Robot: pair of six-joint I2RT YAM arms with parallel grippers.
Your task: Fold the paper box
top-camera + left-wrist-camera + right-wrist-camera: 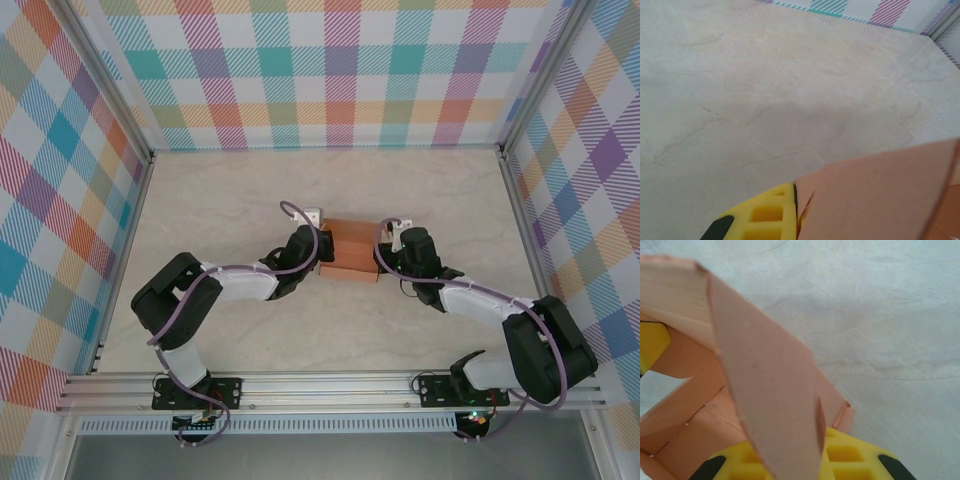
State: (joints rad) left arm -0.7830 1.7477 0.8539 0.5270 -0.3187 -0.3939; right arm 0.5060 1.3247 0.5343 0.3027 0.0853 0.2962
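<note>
Jaws meet mid table (300, 190) at the box (349, 250), left at its 9 o'clock, right at 3 o'clock. I cannot tell if either pinches. Pushing too hard could crush it or bend the flap (765, 390) wrong.

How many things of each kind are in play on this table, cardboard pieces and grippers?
Salmon-orange paper box: 1
Grippers: 2 (left gripper, right gripper)
Total: 3
</note>
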